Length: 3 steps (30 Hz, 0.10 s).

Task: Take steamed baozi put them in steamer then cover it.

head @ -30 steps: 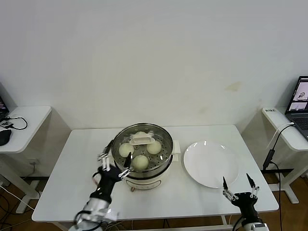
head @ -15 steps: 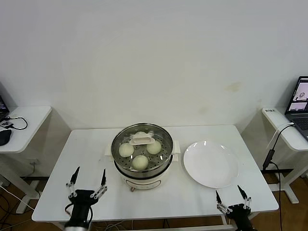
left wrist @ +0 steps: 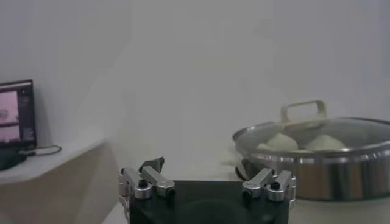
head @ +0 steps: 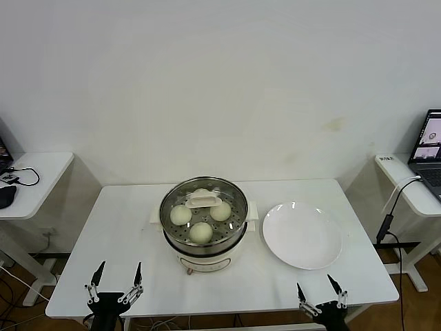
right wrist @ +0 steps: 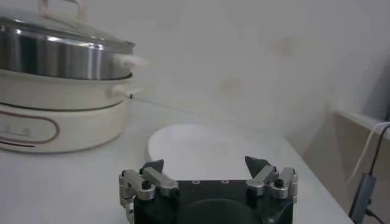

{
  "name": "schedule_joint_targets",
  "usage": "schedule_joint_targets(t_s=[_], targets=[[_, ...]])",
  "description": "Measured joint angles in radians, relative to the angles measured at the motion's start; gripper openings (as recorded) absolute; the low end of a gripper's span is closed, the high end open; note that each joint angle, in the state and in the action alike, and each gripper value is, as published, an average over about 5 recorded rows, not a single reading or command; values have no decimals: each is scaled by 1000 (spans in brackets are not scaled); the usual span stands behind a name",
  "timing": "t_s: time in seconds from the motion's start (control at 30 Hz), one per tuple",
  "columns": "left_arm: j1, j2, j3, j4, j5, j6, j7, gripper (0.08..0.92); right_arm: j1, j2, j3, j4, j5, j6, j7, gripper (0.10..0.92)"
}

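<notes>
The task reads as finished: the steamer (head: 204, 234) stands mid-bench with the glass cover (head: 204, 210) seated on its rim, cream handle (head: 202, 201) at the centre, and 3 steamed baozi (head: 200, 232) show plainly through the glass, a 4th only partly visible behind the handle. The left gripper (head: 114, 284) sits at the near edge of the bench (head: 124, 227), its fingers spread apart and holding nothing; the steamer lies well ahead of those fingers and off toward the robot's right. The right gripper (head: 321, 295) is at the near edge too, fingers likewise apart and empty, with the bare white plate (head: 302, 235) just ahead of them and the steamer farther ahead toward the robot's left. In the left wrist view the cover and buns under it appear beyond the open fingers (left wrist: 148, 179); in the right wrist view the plate lies just past the fingers (right wrist: 149, 178). No further grasp seems called for; the remaining move, if any, is parking both arms clear of the bench.
</notes>
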Motion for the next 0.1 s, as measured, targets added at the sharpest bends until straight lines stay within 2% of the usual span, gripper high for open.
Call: schedule_joint_targets(t_s=[0.1], targets=[[7,-2,-6,0,-1,-4,4,823,-6,3,-4,11,-1,-9,3,823]])
